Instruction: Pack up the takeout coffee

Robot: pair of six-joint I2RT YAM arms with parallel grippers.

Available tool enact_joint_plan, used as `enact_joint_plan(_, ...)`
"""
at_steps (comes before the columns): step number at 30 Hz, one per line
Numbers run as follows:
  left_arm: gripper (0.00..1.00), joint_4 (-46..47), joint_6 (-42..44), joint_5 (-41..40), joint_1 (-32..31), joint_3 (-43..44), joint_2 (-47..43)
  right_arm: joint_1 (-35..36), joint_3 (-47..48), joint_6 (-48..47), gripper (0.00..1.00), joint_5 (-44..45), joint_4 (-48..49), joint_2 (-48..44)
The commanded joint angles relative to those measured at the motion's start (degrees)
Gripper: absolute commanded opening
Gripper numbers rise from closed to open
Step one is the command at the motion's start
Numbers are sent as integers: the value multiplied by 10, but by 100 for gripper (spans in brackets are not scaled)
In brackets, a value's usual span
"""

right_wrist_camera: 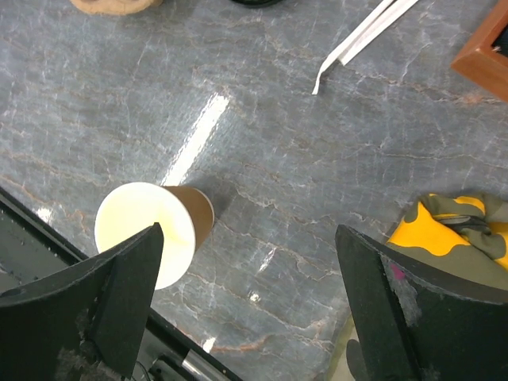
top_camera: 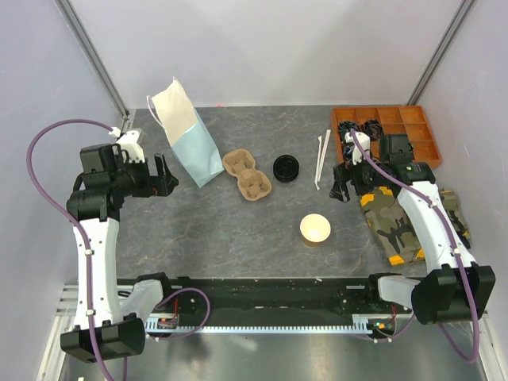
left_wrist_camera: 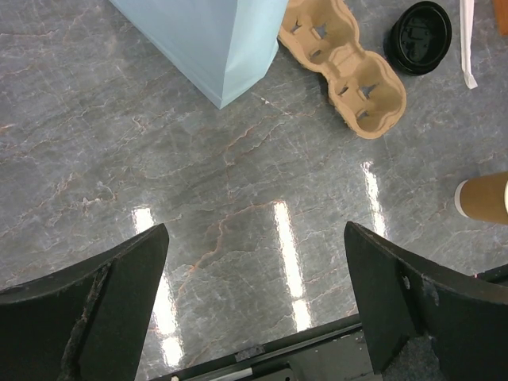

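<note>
The tan paper cup (top_camera: 315, 229) stands upright and uncovered on the grey table, cream-white inside; it also shows in the right wrist view (right_wrist_camera: 151, 228) and at the edge of the left wrist view (left_wrist_camera: 486, 198). Its black lid (top_camera: 286, 168) lies apart, beside the pulp carrier (top_camera: 246, 175); the lid shows in the left wrist view (left_wrist_camera: 418, 36). The light-blue bag (top_camera: 190, 135) stands open at the left. My left gripper (top_camera: 163, 176) is open and empty, left of the bag. My right gripper (top_camera: 343, 189) is open and empty, above and right of the cup.
An orange compartment tray (top_camera: 389, 131) sits at the back right. Two white wrapped sticks (top_camera: 321, 157) lie beside it. A camouflage cloth (top_camera: 397, 218) lies under the right arm. The carrier (left_wrist_camera: 341, 59) and bag corner (left_wrist_camera: 214, 44) show in the left wrist view.
</note>
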Motion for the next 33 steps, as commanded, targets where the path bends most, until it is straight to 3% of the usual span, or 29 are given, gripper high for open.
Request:
enact_joint_plan(1,100,-1,19,-3,0,1,5,4,29,-39,98,-19,-28,11)
enact_joint_plan(11,100,-2,27,40,0,-2,18,54,40,-114,95,20,-92,50)
enact_joint_plan(19,100,-18,57,164,0,-3,20,118,42,-134,89,70,-104,78)
enact_joint_plan(23,100,-19,65,213,-1,-3,21,141,41,-138,82,87,-103,93)
enact_joint_plan(33,100,-20,62,218,-1,-4,24,164,30,-136,66,86,-80,142)
